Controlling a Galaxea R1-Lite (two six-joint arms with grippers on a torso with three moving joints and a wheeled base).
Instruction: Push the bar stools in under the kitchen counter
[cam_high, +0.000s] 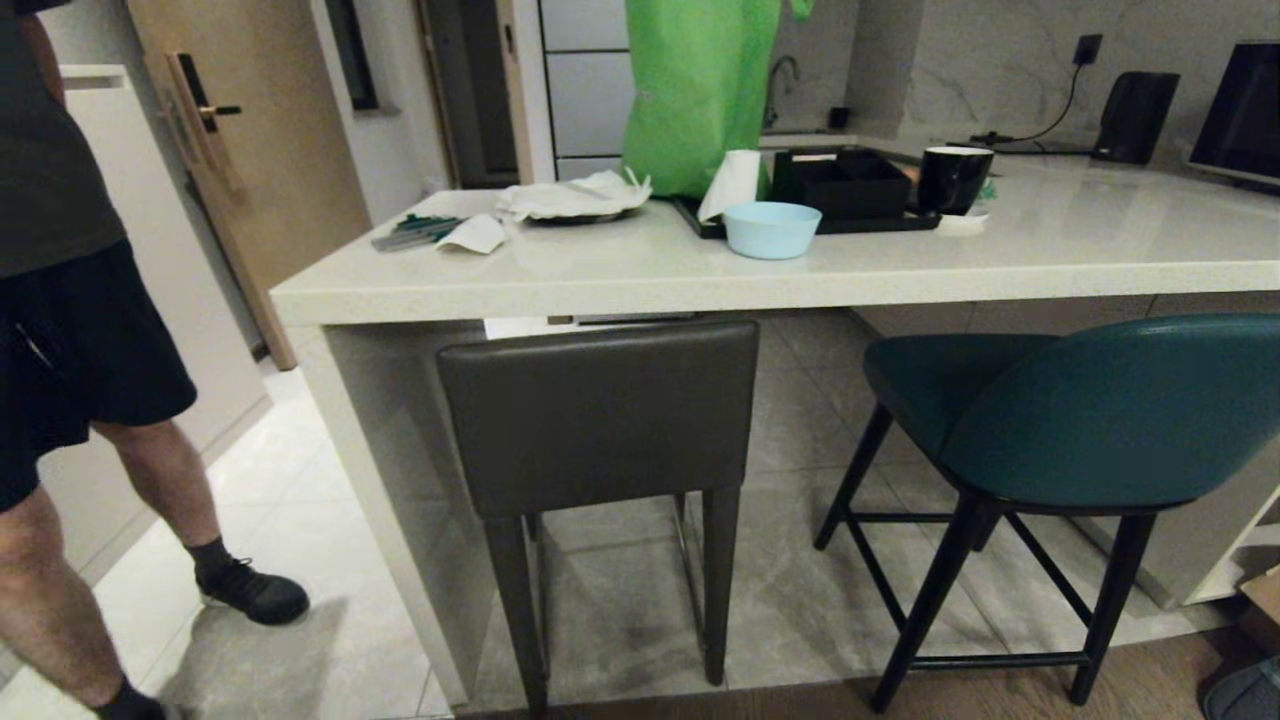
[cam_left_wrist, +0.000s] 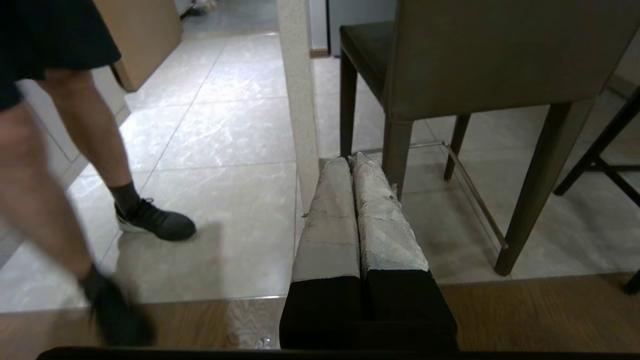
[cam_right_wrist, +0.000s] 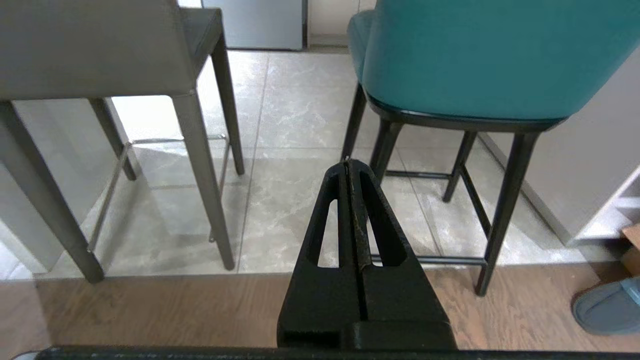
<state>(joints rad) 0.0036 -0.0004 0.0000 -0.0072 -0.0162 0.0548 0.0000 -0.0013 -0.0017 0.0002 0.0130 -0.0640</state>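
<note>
Closed right pincer (cam_right_wrist: 348, 167) before teal stool (cam_right_wrist: 480, 60)

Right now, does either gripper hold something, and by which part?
Nothing is held. The left gripper and the right gripper are both shut on nothing, short of the grey stool and the teal stool.

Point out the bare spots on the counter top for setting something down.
Bare: the kitchen counter right of the black mug, and the front strip before the blue bowl. Crowded: the stretch from the napkins to the black tray.
</note>
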